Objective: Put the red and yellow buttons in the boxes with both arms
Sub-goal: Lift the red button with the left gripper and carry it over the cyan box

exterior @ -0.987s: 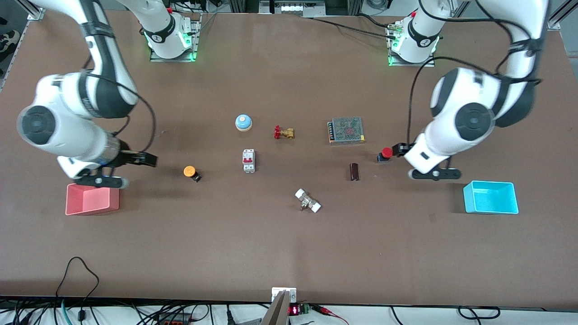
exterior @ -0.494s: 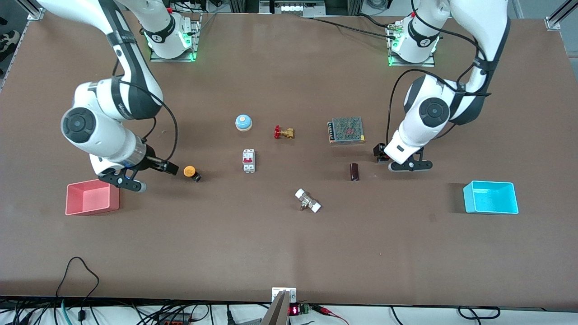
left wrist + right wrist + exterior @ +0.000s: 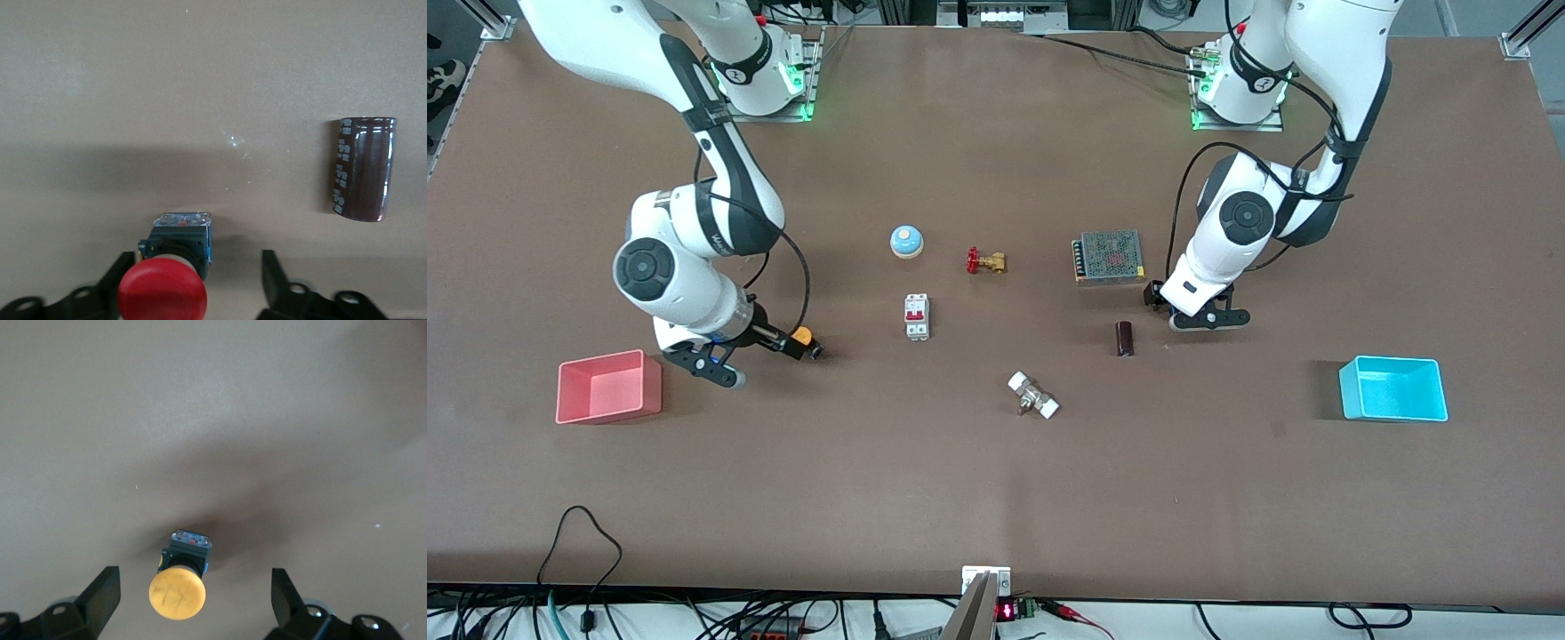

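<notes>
The left end effector (image 3: 193,280) sits low over the brown worktop (image 3: 996,498), its black fingers (image 3: 277,270) spread either side of the red-capped, dark-bodied push button (image 3: 167,283), one touching the cap, the other apart. A dark brown cylinder (image 3: 363,168) lies near. The right end effector (image 3: 193,593) is well above the yellow-capped push button (image 3: 179,590), fingers wide. The pink-red plastic tub (image 3: 609,387) and cyan-blue plastic tub (image 3: 1393,389) stand at opposite worktop ends
</notes>
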{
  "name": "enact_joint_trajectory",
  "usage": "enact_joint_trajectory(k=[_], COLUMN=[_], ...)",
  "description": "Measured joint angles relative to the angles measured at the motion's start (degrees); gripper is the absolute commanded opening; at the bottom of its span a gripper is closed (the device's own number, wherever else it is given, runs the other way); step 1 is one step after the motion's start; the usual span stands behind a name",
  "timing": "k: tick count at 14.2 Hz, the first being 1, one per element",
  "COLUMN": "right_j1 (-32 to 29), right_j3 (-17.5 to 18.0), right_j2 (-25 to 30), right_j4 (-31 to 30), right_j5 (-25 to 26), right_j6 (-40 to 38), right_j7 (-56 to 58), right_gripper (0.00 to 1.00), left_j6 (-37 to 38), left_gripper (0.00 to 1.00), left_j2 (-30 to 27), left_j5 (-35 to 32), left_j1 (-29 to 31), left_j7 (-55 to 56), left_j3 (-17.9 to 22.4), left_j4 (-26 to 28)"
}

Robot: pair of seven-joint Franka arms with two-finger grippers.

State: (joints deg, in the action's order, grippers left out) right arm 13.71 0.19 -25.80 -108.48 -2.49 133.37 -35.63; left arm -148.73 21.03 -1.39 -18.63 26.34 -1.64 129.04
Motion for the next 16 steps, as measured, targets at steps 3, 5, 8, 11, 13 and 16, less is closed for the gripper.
enact_joint_trajectory(k=[3, 5, 8, 11, 13, 16], right_j1=[0.39, 0.67, 0.92, 0.87, 0.86, 0.82], right_j3=[0.39, 0.86, 1.16, 1.15, 1.14, 1.13], right_j2=[-0.27, -0.85, -2.08, -2.63, -2.85, -3.08], right_j4=[-0.49, -0.67, -1.53, -2.93, -3.22, -3.24], right_j5=[0.0, 0.0, 0.0, 0.0, 0.0, 0.0], right_j6=[1.25, 2.4, 4.72, 6.5, 6.69, 6.75], right_j7=[-0.76, -2.27, -2.99, -3.29, -3.45, -3.63], right_gripper=[1.0, 1.0, 1.0, 1.0, 1.0, 0.9], left_j6=[0.08, 0.54, 7.88, 26.47, 32.81, 33.34], left_gripper=[0.28, 0.28, 0.28, 0.28, 0.28, 0.28], left_j2=[-0.02, -0.25, -2.31, -5.58, -5.93, -3.82], left_j5=[0.0, -0.01, -0.07, -0.14, -0.85, -5.32], left_j1=[0.11, 0.12, 1.06, 7.61, 13.01, 20.25], left_j7=[0.0, -0.01, -2.77, -13.13, -19.04, -26.05], left_j3=[0.24, 0.43, 1.65, 2.53, 2.82, 3.03], left_j4=[-0.03, -0.27, -4.26, -15.92, -21.73, -24.43])
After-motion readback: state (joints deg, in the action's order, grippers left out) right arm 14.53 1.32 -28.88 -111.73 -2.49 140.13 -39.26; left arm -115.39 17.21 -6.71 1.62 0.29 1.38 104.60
